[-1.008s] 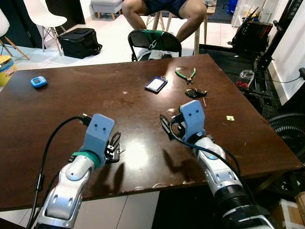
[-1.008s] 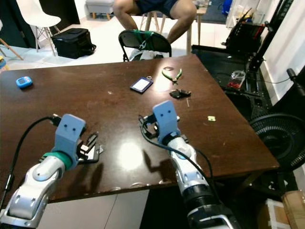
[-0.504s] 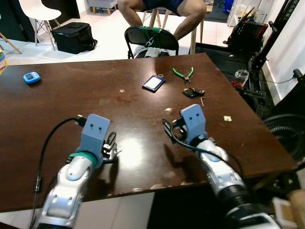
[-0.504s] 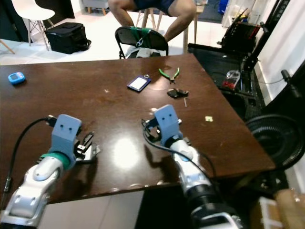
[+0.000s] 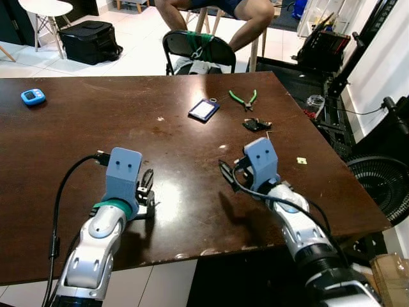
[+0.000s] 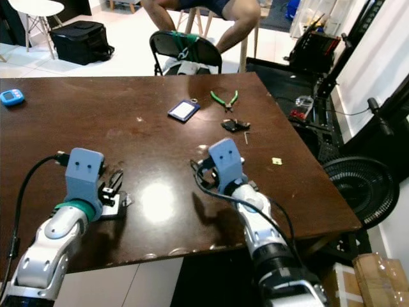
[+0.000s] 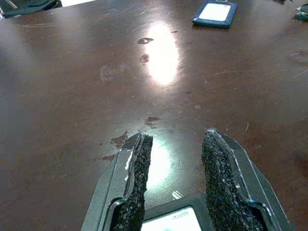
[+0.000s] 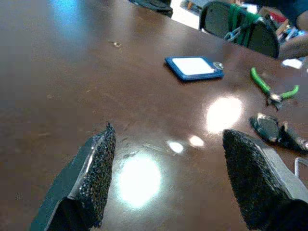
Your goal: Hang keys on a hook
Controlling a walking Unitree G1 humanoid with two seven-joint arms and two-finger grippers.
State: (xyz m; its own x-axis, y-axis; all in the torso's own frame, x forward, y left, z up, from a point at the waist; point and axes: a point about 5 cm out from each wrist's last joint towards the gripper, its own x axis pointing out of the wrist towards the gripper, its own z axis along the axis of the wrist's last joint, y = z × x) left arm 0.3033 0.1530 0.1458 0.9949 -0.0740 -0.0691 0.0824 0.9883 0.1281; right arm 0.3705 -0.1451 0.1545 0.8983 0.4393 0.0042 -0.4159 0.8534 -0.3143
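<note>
1. Your two head views look forward and down from above the counter (image 5: 192,83), sharing nearly the whole top.
2. Each wrist view skims low and close along its own jaws; both share the blue card holder (image 8: 193,67).

On the brown table (image 5: 77,134) there are one blue badge holder (image 5: 204,109), one pair of green-handled pliers (image 5: 245,98), one bunch of black keys (image 5: 257,125) and one small blue device (image 5: 32,96). Beyond the table are one folding chair (image 5: 195,48), one black bag (image 5: 89,41) and one seated person (image 5: 211,14).
</note>
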